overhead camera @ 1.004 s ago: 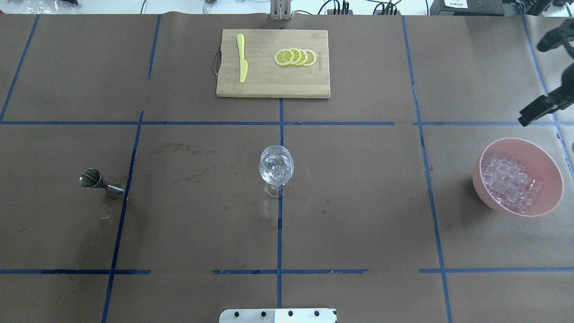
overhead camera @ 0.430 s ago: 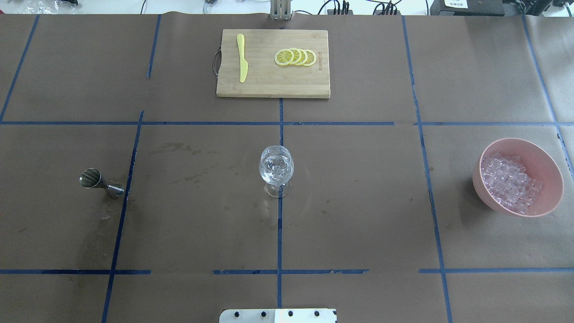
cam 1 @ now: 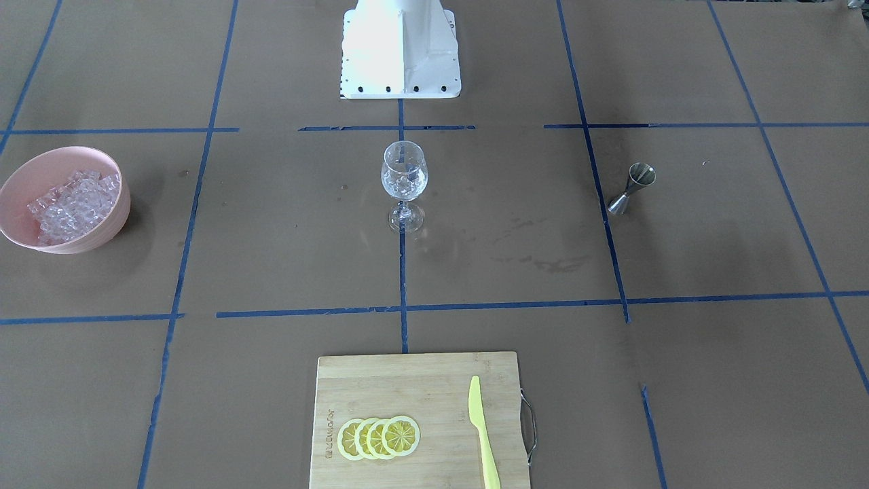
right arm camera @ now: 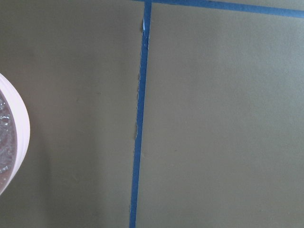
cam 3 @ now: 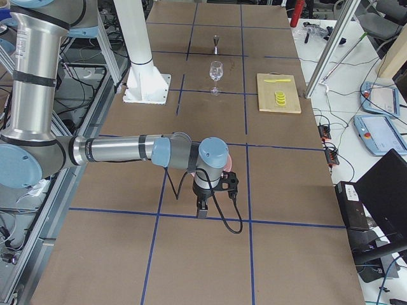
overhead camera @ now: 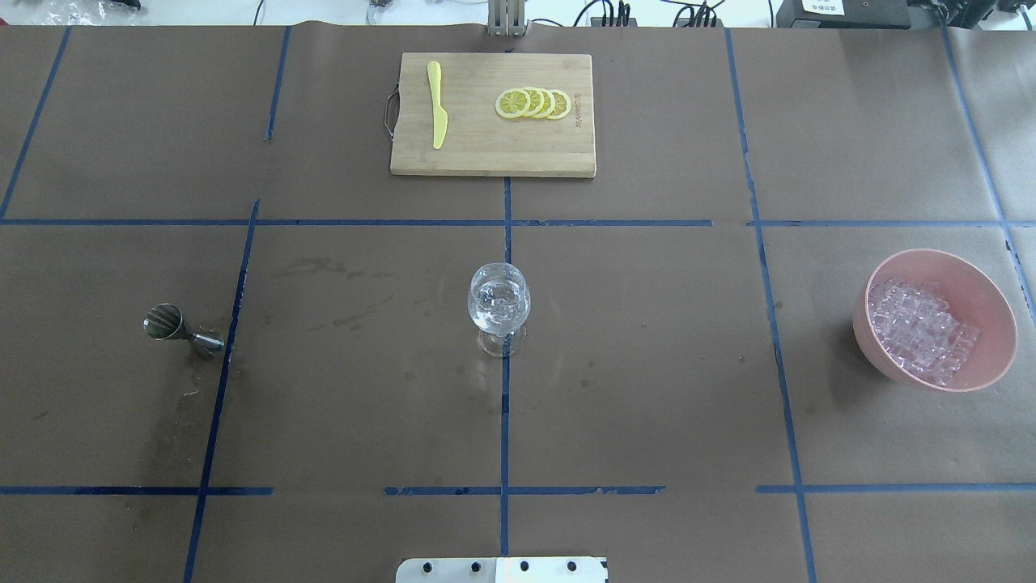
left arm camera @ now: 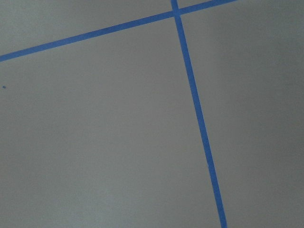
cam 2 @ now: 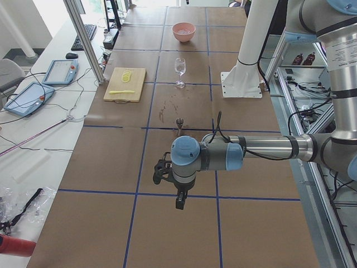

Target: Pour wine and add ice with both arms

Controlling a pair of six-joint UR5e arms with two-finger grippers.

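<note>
- Only the two side views show the arms, which are out of frame from overhead and from the front.
- Seen from the robot's left end of the bench (overhead camera: 647, 364), the left arm (cam 2: 251, 151) reaches out level over that end. The left fingers (cam 2: 179, 202) point down, small and dark, and I cannot tell how wide they stand.
- Seen from the robot's right end, the right arm (cam 3: 121, 151) stretches over that end. The right fingers (cam 3: 201, 211) also point down, and their spread cannot be told either.
- The ice (overhead camera: 923, 332) is heaped in a pink bowl (overhead camera: 999, 340) near the bench's right end, about midway between the near and far edges.
- From the right end the wrist of the right arm covers the bowl, leaving only a pink sliver.
- The right wrist camera catches just a curved piece of the bowl's rim at its left border, the rest cut off. No fingers show in it.
- The left wrist camera shows only brown paper and crossing blue tape (left arm camera: 194, 104).
- A wine glass (overhead camera: 498, 304) stands upright at the middle of the bench on a tape line. Something clear and glittering sits in it, but whether that is ice, liquid or both is hard to make out.
- A small metal measuring cup (overhead camera: 174, 328) stands towards the left end, well apart from the glass.
- A cutting board (overhead camera: 486, 154) lies at the far edge, bearing lemon slices (overhead camera: 534, 103) and a yellow knife (overhead camera: 437, 105). The front view cuts off its lower edge.
</note>
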